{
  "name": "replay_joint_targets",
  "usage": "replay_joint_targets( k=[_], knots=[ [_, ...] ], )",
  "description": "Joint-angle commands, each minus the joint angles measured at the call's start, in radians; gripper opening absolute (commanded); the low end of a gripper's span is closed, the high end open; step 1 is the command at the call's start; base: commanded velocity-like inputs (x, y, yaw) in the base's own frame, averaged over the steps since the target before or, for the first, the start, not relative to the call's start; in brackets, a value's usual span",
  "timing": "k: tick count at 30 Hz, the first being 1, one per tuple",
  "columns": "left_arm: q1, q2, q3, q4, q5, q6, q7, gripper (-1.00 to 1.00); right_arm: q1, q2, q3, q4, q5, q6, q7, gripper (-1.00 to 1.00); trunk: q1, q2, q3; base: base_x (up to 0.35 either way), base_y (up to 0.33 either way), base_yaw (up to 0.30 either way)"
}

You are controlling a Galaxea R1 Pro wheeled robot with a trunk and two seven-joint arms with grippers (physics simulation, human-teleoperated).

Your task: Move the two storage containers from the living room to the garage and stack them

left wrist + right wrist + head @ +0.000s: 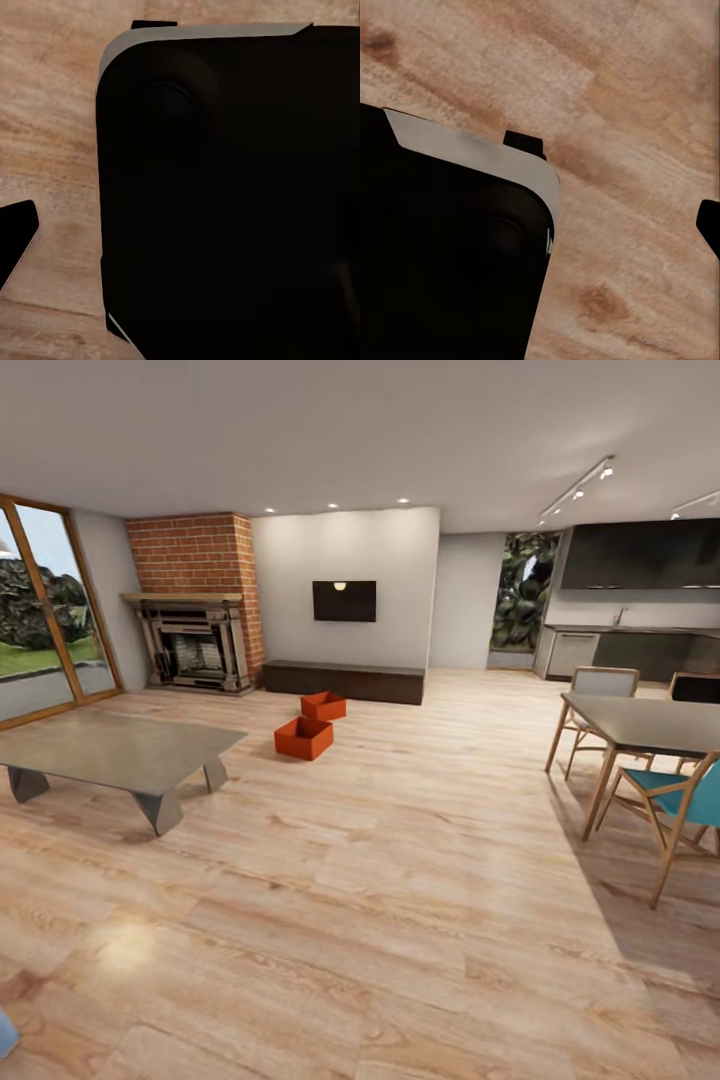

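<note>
- head view: a wide living room with a light wood plank floor, seen from well back.
- two orange-red open-top bins sit on the floor near the middle of the room, in front of a long dark bench under a wall tv.
- the near bin is closer to the camera; the far bin sits just behind it and slightly right. whether they touch is too small to tell.
- both bins stand upright with open tops facing up. each is turned at an angle to the camera, a corner pointing toward the viewer; the long axis of each cannot be told at this distance.
- a low grey table stands to the left of the bins, apart from them.
- a brick chimney with a dark fireplace is at the back left, beside a tall glass door.
- at the right, a dining table with wooden chairs, one with a teal seat; a dark kitchen counter lies behind.
- left wrist view: a large black rounded body with a pale edge over the wood floor; a small dark tip shows at the side. how the left claw stands cannot be told.
- right wrist view: the same kind of black body with a pale edge above wood planks, a dark tip at the frame edge. how the right claw stands cannot be told.
</note>
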Motion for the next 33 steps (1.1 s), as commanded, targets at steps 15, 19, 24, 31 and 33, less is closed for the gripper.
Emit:
replay_joint_targets(
  k=[15, 19, 24, 31, 33],
  knots=[
    [-0.001, 0.0, 0.002, 0.0, 0.001, -0.002, -0.001, 1.0, -0.001, 0.001, 0.008, 0.002, -0.006, -0.004, -0.001, 1.0, 0.001, 0.0, -0.001, 0.322, 0.0, 0.0],
    [-0.001, 0.0, 0.002, 0.0, 0.001, -0.002, -0.001, 1.0, -0.001, 0.003, 0.008, 0.002, -0.006, -0.004, -0.001, 1.0, 0.001, 0.0, -0.001, 0.322, 0.0, -0.072],
    [-0.001, 0.0, 0.002, 0.0, 0.001, -0.002, -0.001, 1.0, -0.001, 0.003, 0.008, 0.002, -0.006, -0.004, -0.001, 1.0, 0.001, 0.0, -0.001, 0.322, 0.0, -0.2],
    [-0.001, 0.0, 0.002, 0.0, 0.001, -0.002, -0.001, 1.0, -0.001, 0.002, 0.008, 0.002, -0.006, -0.004, -0.001, 1.0, 0.001, 0.0, -0.001, 0.322, 0.0, -0.24],
    [-0.001, 0.0, 0.002, 0.0, 0.001, -0.002, -0.001, 1.0, -0.001, 0.002, 0.008, 0.002, -0.006, -0.004, -0.001, 1.0, 0.001, 0.0, -0.001, 0.322, 0.0, -0.195]
  ],
)
